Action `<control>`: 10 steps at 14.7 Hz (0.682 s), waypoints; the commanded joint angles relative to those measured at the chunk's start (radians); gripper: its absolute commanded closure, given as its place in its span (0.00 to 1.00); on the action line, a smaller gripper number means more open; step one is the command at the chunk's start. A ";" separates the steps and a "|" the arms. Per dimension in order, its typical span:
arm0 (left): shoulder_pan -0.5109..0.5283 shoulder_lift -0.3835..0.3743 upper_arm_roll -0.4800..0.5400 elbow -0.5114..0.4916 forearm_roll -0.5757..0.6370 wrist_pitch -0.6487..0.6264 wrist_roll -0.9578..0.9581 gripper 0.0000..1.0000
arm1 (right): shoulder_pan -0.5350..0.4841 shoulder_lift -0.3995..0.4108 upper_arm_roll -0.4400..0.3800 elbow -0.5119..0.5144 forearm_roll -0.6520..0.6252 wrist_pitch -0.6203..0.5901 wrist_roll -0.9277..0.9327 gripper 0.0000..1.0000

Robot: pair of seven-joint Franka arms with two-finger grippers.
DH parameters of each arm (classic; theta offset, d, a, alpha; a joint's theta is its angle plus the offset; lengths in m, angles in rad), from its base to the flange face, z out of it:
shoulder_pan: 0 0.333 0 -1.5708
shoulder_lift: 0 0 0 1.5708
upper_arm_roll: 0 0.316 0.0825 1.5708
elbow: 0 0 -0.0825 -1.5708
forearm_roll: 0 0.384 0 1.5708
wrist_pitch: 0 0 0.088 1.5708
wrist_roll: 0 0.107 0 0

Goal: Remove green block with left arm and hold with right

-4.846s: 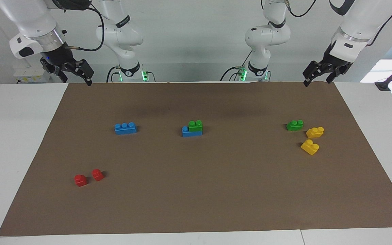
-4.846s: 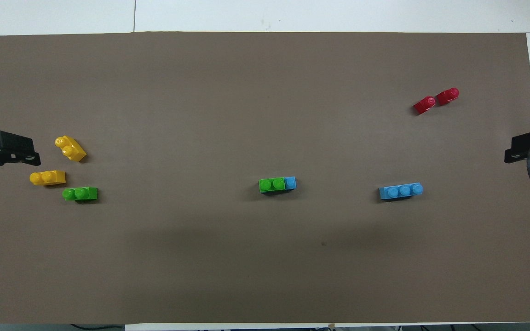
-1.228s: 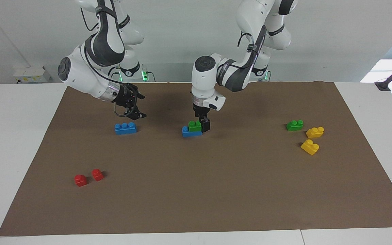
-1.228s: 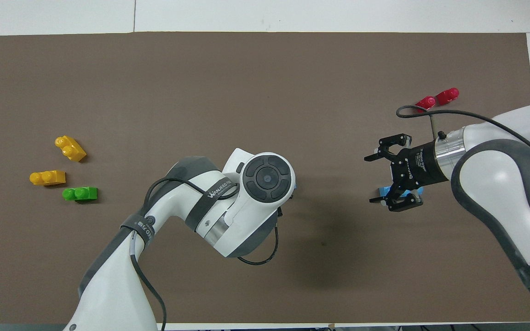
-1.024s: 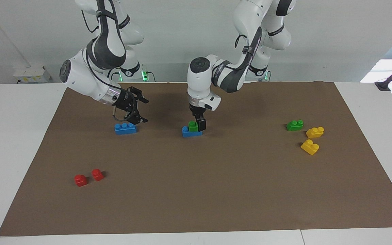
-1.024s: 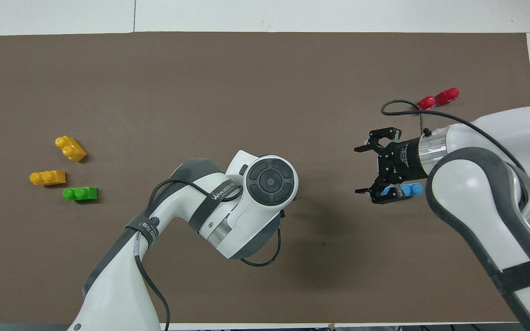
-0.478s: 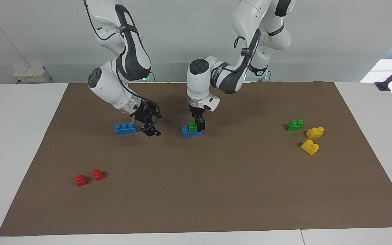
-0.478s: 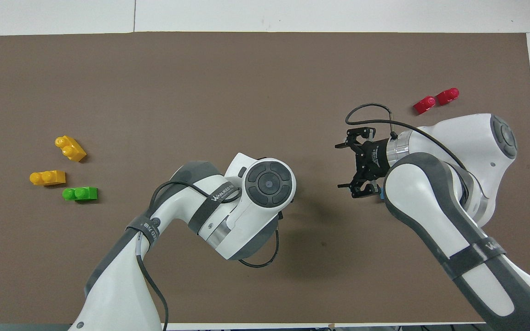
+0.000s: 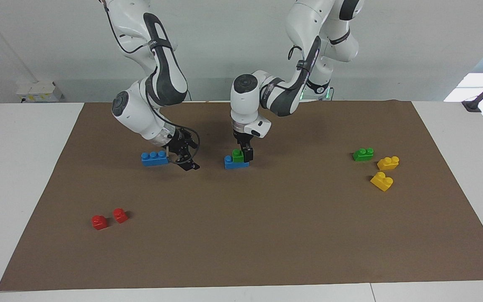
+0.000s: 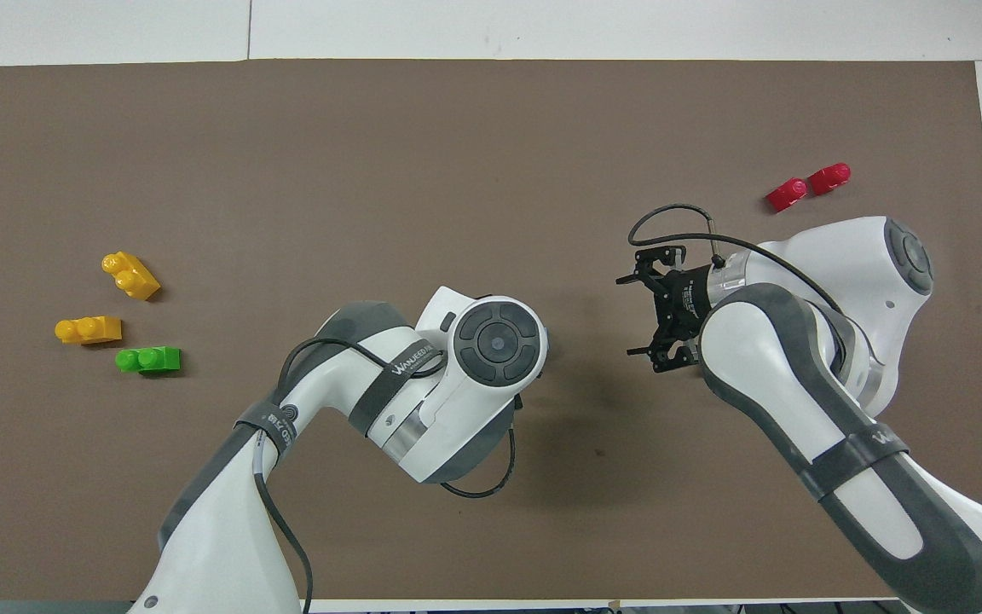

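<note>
A green block (image 9: 237, 156) is stacked on a blue brick (image 9: 231, 162) at the middle of the brown mat. My left gripper (image 9: 245, 154) points straight down and is open over this green block, covering the end toward the left arm. In the overhead view the left wrist (image 10: 498, 343) hides the stack. My right gripper (image 9: 188, 161) is open and low over the mat, between the stack and a lone blue three-stud brick (image 9: 154, 158); it also shows in the overhead view (image 10: 638, 315).
A second green block (image 9: 363, 154) and two yellow bricks (image 9: 388, 162) (image 9: 382, 181) lie toward the left arm's end. Two small red bricks (image 9: 99, 222) (image 9: 120, 215) lie toward the right arm's end, farther from the robots. The brown mat (image 9: 266, 235) covers the table.
Both arms came in from their rest places. The left gripper came down over the stacked green block. The right gripper moved past the lone blue brick toward the stack and lowered.
</note>
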State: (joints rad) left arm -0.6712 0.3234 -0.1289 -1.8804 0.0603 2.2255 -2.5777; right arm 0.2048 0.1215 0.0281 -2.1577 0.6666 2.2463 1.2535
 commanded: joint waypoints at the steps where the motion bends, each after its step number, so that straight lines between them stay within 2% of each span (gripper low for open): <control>1: -0.007 -0.018 0.009 -0.026 0.019 0.020 -0.007 0.00 | 0.028 0.000 -0.002 -0.017 0.024 0.036 -0.036 0.01; 10: -0.007 -0.018 0.009 -0.026 0.018 0.025 -0.013 0.00 | 0.125 0.109 -0.002 -0.008 0.071 0.197 -0.036 0.01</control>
State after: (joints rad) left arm -0.6712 0.3234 -0.1259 -1.8804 0.0604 2.2270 -2.5777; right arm 0.3065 0.2153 0.0283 -2.1664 0.7045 2.4032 1.2459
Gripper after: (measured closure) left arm 0.000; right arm 0.000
